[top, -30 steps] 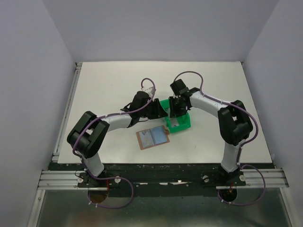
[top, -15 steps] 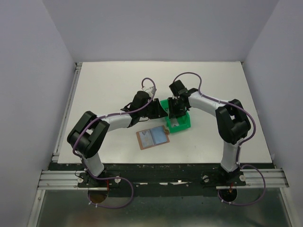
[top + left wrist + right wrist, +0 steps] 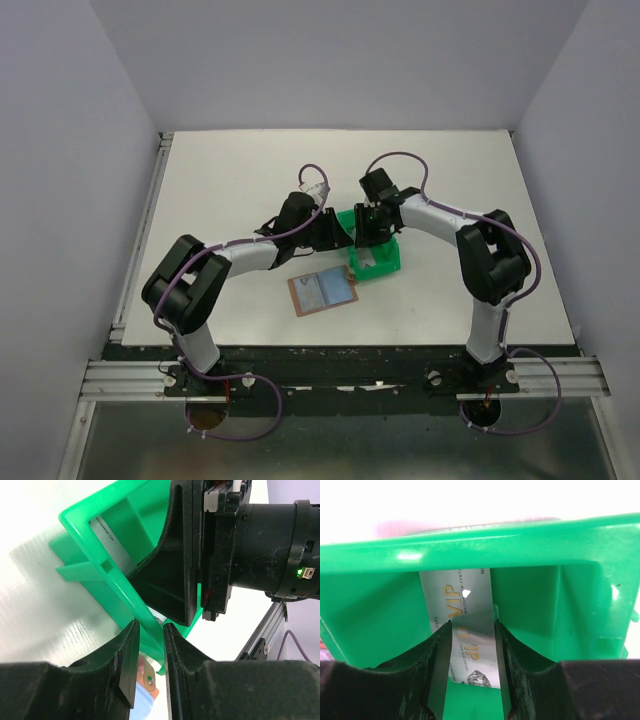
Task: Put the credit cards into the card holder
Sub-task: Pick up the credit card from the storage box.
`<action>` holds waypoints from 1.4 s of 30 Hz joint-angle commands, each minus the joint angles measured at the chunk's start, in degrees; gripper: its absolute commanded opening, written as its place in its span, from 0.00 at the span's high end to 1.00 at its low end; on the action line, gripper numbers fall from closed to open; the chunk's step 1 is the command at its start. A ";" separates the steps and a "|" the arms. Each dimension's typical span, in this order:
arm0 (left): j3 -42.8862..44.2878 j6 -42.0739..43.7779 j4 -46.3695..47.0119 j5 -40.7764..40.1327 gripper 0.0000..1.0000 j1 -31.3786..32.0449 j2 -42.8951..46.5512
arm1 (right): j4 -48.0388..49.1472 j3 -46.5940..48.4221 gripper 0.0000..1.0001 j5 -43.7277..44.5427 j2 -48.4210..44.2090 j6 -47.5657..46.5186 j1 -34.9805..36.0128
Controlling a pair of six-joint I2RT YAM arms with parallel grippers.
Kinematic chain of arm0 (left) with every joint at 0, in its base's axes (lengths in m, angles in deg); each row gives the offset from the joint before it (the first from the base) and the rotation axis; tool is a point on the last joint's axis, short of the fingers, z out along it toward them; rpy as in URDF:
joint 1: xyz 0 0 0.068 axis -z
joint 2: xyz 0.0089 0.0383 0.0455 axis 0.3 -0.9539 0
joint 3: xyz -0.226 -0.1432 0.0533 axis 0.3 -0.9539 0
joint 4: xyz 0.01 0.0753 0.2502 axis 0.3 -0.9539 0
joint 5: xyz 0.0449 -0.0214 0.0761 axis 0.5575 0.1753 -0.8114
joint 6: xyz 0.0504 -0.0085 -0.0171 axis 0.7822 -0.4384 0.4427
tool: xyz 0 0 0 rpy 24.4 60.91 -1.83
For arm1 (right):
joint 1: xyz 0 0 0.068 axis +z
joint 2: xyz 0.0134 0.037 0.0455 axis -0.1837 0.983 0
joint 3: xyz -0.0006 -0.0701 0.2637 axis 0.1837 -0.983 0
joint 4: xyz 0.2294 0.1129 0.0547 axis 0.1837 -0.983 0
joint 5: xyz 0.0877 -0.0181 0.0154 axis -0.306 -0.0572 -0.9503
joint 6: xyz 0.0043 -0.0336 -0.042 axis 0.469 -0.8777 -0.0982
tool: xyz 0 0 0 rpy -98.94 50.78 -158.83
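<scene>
Green bin point(image 3: 372, 252) wall now sits clamped in the left gripper point(image 3: 148, 662), whose jaws have narrowed onto it. Right gripper point(image 3: 471, 652) reaches inside, fingers straddling a grey VIP card point(image 3: 465, 630); grasp unclear. Card holder point(image 3: 322, 291) lies open at 7 o'clock of the bin, awaiting it.

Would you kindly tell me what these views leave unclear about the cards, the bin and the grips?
- Top view: the green bin's interior is hidden by both arms.
- Right wrist: whether the right tool touches the VIP card; its fingers cover the card's edges.
- Left wrist: the left tool straddles the bin wall; contact unclear.
- Card holder: too small overhead to count its cards.
</scene>
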 commanded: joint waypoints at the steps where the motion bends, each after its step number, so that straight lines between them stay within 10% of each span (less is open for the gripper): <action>1: -0.27 0.65 -0.05 0.85 0.65 0.00 -0.64 | 2.29 -1.21 0.52 -3.30 -2.34 1.13 -0.11; 20: -0.79 0.30 0.21 1.02 0.65 0.09 -0.82 | 5.19 -3.76 0.57 -7.43 -5.42 1.83 -0.46; 42: -0.62 0.39 -0.31 1.11 0.65 -0.09 0.41 | 6.77 -8.32 1.00 -2.09 -13.40 1.83 -1.08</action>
